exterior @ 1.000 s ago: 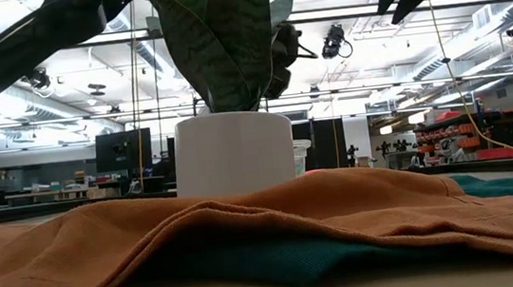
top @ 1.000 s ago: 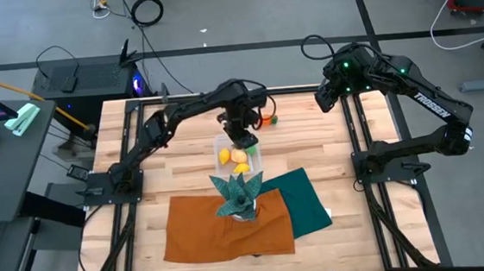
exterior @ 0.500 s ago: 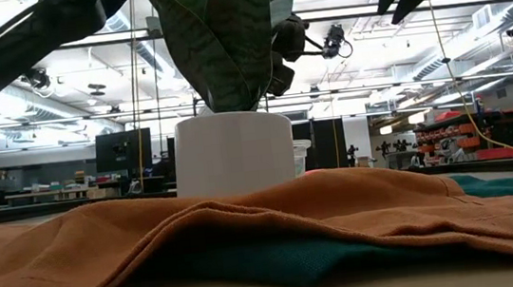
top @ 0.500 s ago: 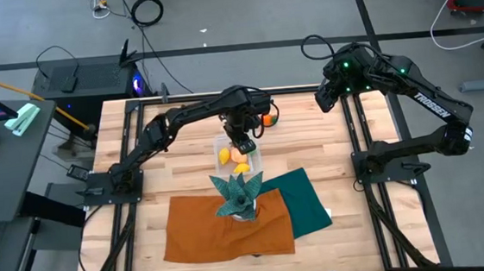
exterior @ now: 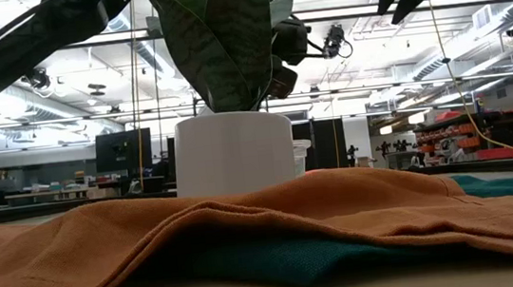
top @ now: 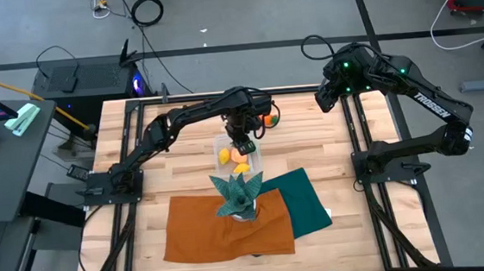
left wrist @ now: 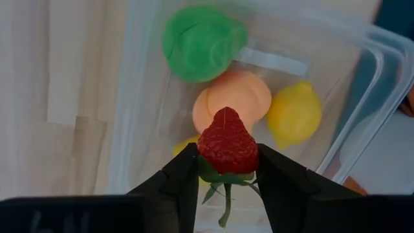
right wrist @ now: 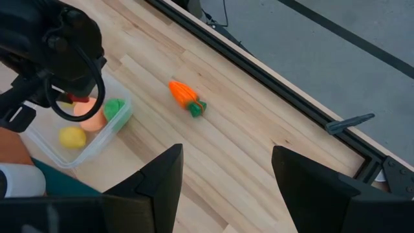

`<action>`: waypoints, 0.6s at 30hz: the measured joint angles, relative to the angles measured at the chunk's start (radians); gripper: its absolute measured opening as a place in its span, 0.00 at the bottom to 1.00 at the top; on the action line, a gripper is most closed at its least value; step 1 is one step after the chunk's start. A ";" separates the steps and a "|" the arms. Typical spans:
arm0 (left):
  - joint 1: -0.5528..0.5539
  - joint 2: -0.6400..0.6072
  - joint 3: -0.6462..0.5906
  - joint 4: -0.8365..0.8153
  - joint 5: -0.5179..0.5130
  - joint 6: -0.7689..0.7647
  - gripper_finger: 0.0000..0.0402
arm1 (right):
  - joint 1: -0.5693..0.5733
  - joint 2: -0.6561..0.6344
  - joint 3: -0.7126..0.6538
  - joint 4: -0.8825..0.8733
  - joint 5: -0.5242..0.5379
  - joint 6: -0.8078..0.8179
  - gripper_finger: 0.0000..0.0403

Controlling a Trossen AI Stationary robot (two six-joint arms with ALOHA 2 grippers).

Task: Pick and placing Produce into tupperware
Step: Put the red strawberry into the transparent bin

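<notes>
A clear tupperware [top: 256, 161] stands on the table's middle, just behind the potted plant. In it lie a green piece [left wrist: 203, 43], a peach-coloured one [left wrist: 240, 102], a yellow lemon [left wrist: 294, 114] and another yellow piece [left wrist: 184, 146]. My left gripper [left wrist: 226, 153] hangs over it, pointing down, shut on a red strawberry [left wrist: 227, 141]. An orange carrot [right wrist: 185, 96] lies on the bare wood toward the far edge, right of the tupperware. My right gripper [right wrist: 226, 155] stands open, raised at the far right [top: 327, 99]. My left gripper pinches the strawberry's stalk end, by its green leaves [left wrist: 211, 172], between its two fingers [left wrist: 183, 173]. The fingers come from above, pointing down. The strawberry is lifted clear above the tupperware's contents, its tip pointing down and its stem [left wrist: 227, 206] running back between the fingers.
A white pot with a teal spiky plant [top: 237, 193] stands on an orange cloth [top: 223, 230] near the front edge; a green cloth [top: 307, 200] lies to its right. The plant's leaves reach up close to the left arm [exterior: 280, 76].
My left gripper has rolled a little about its own downward line while staying over the tupperware, and has kept its hold on the strawberry.
</notes>
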 joint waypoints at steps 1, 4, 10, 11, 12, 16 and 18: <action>0.000 0.000 0.000 0.008 0.001 0.000 0.35 | 0.000 0.000 0.000 0.000 0.000 0.000 0.51; 0.000 0.000 0.000 0.022 0.007 0.001 0.37 | 0.000 0.000 0.000 0.000 0.000 0.000 0.51; -0.001 0.000 0.000 0.049 0.014 -0.005 0.36 | 0.000 0.000 0.000 0.000 0.000 -0.002 0.51; -0.001 0.000 0.000 0.051 0.017 -0.005 0.35 | 0.000 0.000 0.000 0.000 0.000 -0.003 0.51; -0.002 0.000 0.000 0.051 0.018 -0.007 0.35 | 0.000 0.000 0.000 0.000 0.000 -0.006 0.51; -0.002 0.009 0.001 0.055 0.020 -0.012 0.36 | 0.000 0.000 0.000 0.000 0.000 -0.010 0.51; -0.005 0.021 0.000 0.043 0.023 -0.012 0.37 | 0.000 0.000 0.000 0.000 0.000 -0.015 0.51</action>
